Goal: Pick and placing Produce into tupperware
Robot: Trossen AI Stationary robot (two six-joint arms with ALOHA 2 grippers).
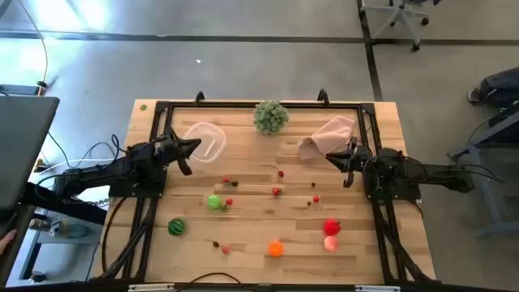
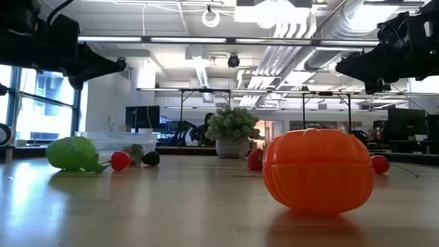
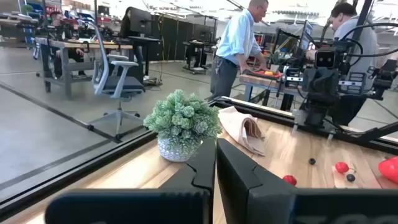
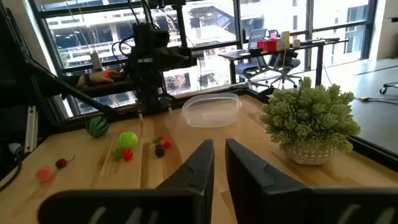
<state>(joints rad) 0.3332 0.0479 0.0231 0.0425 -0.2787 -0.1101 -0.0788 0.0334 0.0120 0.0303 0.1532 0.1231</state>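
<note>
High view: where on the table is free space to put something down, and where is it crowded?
Bare wood lies between the tupperware and the cloth, below the leafy ball, and between the striped green piece and the orange piece. Small berries and the light green piece crowd the middle.

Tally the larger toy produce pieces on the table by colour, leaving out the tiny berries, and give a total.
Light green: 1
Striped dark green: 1
Orange: 1
Red: 1
Pink: 1
Total: 5

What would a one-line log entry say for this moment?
phase: not started | left gripper: shut, empty | right gripper: shut, empty | tupperware: empty | produce: scattered on table
</note>
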